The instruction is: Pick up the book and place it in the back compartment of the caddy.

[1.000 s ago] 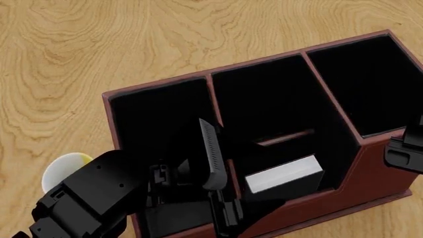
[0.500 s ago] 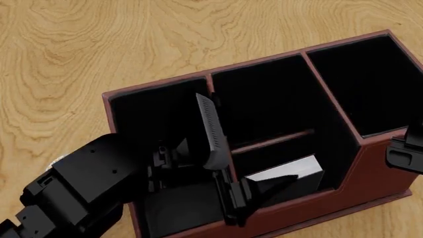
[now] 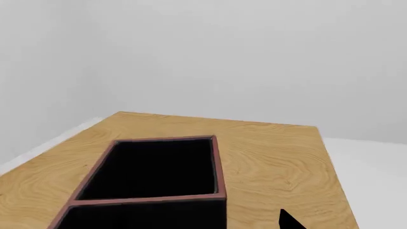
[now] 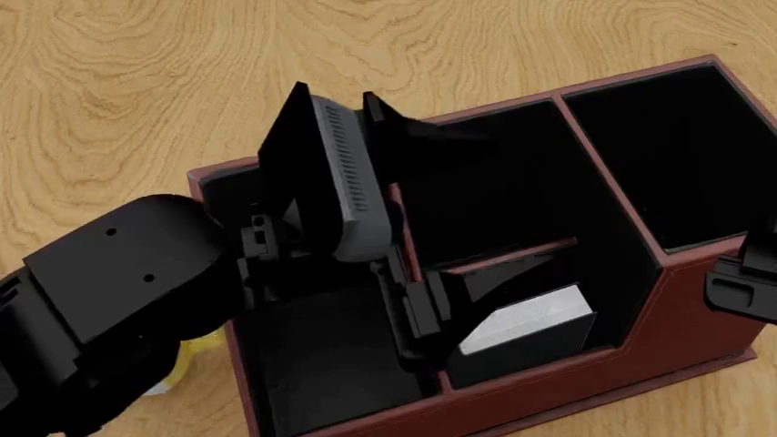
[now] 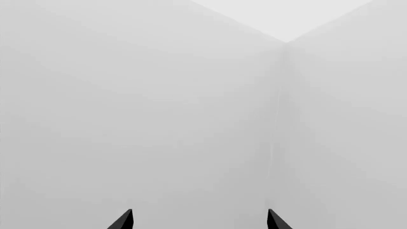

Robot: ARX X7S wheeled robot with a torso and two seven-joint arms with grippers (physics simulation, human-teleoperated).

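The black book (image 4: 525, 320) lies tilted in the caddy's (image 4: 694, 314) front compartment (image 4: 561, 362), white page edges up, between the thin red bar and the low outer wall. Nothing holds it. My left gripper (image 4: 504, 200) hangs open and empty above the caddy, its ribbed grey pad (image 4: 346, 187) close to the camera. In the left wrist view only one fingertip (image 3: 289, 222) shows beside a black cell of the caddy (image 3: 216, 164). My right gripper (image 5: 199, 220) is open, facing a blank wall; part of it (image 4: 741, 284) shows at the caddy's right end.
A sliver of the yellow-and-white mug (image 4: 200, 350) peeks out from under my left arm, left of the caddy. The wooden table (image 4: 146, 82) stretches beyond the caddy. The long narrow cell (image 4: 316, 364) lies under my left wrist.
My left gripper has risen out of the caddy and swung toward the far side, away from the book. The book stays in its cell. The right arm has not moved.
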